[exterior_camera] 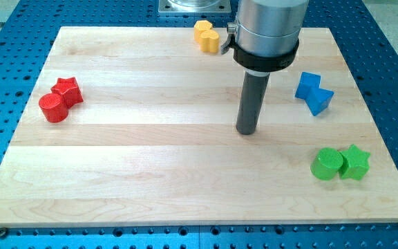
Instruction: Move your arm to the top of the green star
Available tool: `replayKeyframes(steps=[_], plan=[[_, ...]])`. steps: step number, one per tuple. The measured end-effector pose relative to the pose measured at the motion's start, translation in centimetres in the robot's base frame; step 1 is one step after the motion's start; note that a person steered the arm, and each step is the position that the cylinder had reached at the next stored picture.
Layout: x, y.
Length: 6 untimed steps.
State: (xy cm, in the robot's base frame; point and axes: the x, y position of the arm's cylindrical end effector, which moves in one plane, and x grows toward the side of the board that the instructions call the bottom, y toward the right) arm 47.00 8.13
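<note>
Small, rigid green star-shaped block, probably light and easily slid, touching green cylinder; no pincer, only bare tip, well apart.

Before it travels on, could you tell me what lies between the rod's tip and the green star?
In the camera view, between my tip and the green star, only the green cylinder beside the star.

We see a desk of pale, smooth, matt wood planks on a blue perforated metal base; our dark matt rod hangs from a brushed metal cylinder.
</note>
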Motion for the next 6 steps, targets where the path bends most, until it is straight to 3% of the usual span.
replayKeyframes(steps=[6], plan=[[2.2, 5.9]])
